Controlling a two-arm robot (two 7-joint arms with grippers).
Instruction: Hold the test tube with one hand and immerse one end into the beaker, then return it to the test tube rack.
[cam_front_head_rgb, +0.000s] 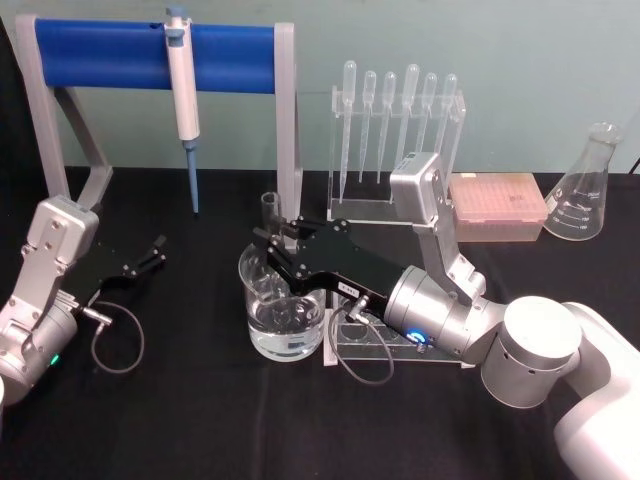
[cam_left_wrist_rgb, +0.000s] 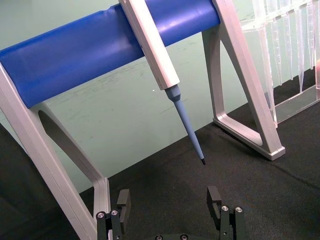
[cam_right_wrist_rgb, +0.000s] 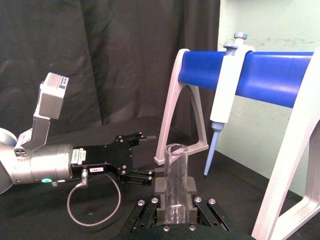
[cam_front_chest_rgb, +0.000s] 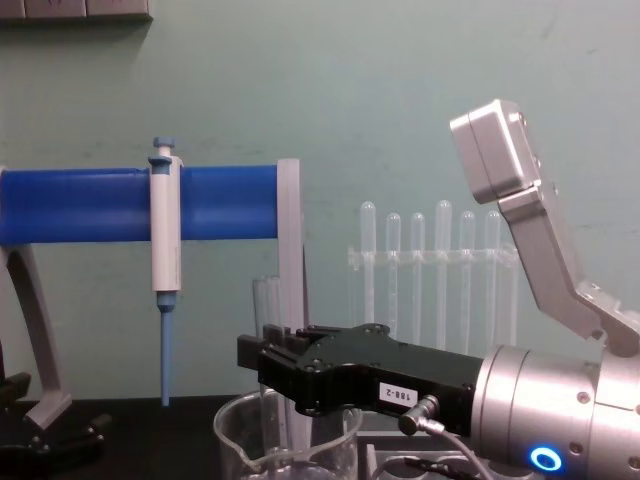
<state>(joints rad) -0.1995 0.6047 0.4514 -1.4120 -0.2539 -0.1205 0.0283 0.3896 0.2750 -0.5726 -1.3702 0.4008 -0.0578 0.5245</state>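
Clear glass, the test tube (cam_front_head_rgb: 268, 212) stands upright in the closed grip of the right pincer (cam_front_head_rgb: 270, 247), its open rim above the fingers and its lower part reaching down inside the beaker (cam_front_head_rgb: 284, 310). In the right wrist view the tube (cam_right_wrist_rgb: 175, 180) rises between the two finger pads (cam_right_wrist_rgb: 160, 187), which clamp it on both sides. The beaker stands on the black desk (cam_front_head_rgb: 180, 420) and holds clear liquid in its lower part; the tube's bottom end appears to reach that liquid, though the glass makes this hard to confirm. Seen from the chest view, the right pincer (cam_front_chest_rgb: 268, 372) sits directly above the beaker's rim (cam_front_chest_rgb: 285, 425).

Left pincer (cam_front_head_rgb: 157, 250) hangs over the desk well to the left of the beaker, fingers spread apart and holding nothing; the left wrist view shows both fingers (cam_left_wrist_rgb: 214, 199) parted above bare desk. Behind, a white-and-blue pipettor (cam_front_head_rgb: 184, 95) hangs from the blue-barred stand (cam_front_head_rgb: 110, 55), and a clear rack of plastic pipettes (cam_front_head_rgb: 395, 120) stands behind the right arm.
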